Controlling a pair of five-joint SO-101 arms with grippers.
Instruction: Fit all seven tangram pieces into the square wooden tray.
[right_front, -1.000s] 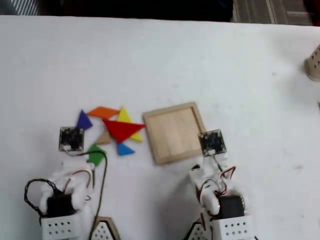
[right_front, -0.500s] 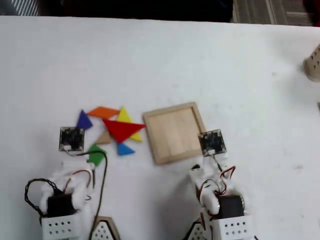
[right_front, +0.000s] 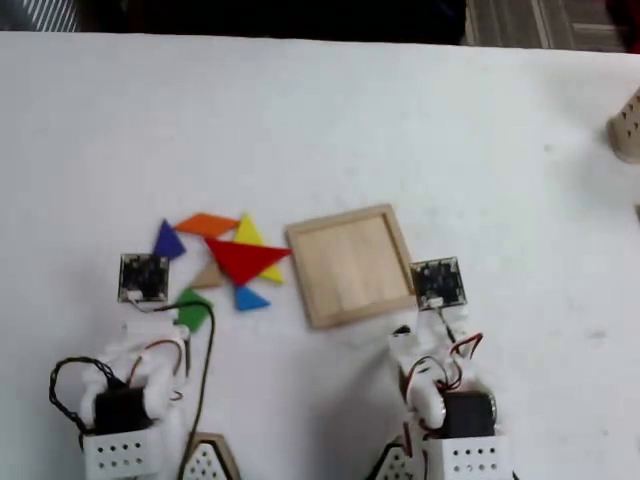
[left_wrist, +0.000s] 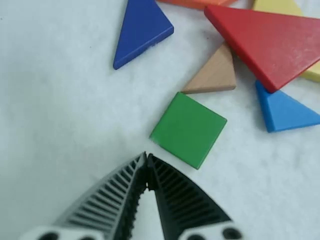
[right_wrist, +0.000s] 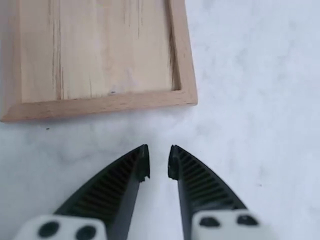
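"Looking at the left gripper (left_wrist: 146, 170), I see its fingers pressed together, tips just short of the green square (left_wrist: 188, 129). Is that trouble?"

"I think so. Closed like that, it can only shove the square, likely into the tan triangle (left_wrist: 215, 75) or the light blue triangle (left_wrist: 282, 110) nearby. It has to open first."

"And the others?"

"All seven lie on the table (right_front: 400, 120) on the left arm's side of the tray (right_wrist: 100, 106), none inside it. The red triangle (left_wrist: 270, 45) seems to rest partly on the yellow triangle (left_wrist: 272, 6), so pulling the yellow first would probably tip the red."

"The right gripper (right_wrist: 158, 162)?"

"Its fingers are slightly apart and hold nothing, just off a corner of the tray. A careless swing there could knock the tray askew."
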